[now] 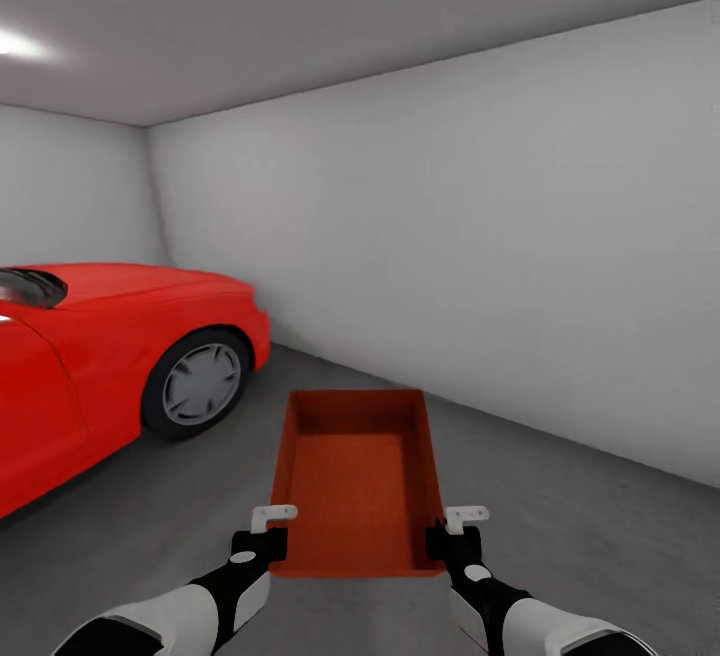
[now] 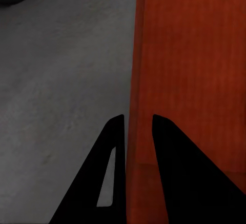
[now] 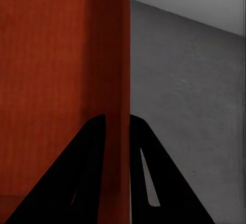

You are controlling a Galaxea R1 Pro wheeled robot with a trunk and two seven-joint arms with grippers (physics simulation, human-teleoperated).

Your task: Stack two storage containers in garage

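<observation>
One orange-red storage container (image 1: 355,481) lies lengthwise in front of me over the grey garage floor (image 1: 590,536), open side up and empty. My left gripper (image 1: 262,541) is shut on its left wall near the near corner. In the left wrist view that gripper (image 2: 137,117) has one finger on either side of the container (image 2: 195,70) wall. My right gripper (image 1: 452,541) is shut on the right wall, and the right wrist view shows it (image 3: 118,116) straddling the wall of the container (image 3: 56,60). Both grippers hold the bin up off the floor.
A red car (image 1: 100,356) stands at the left, its front wheel (image 1: 200,381) close to the bin's far left corner. A pale grey wall (image 1: 480,236) runs along the right and back. Bare concrete (image 3: 189,90) stretches to the right of the bin.
</observation>
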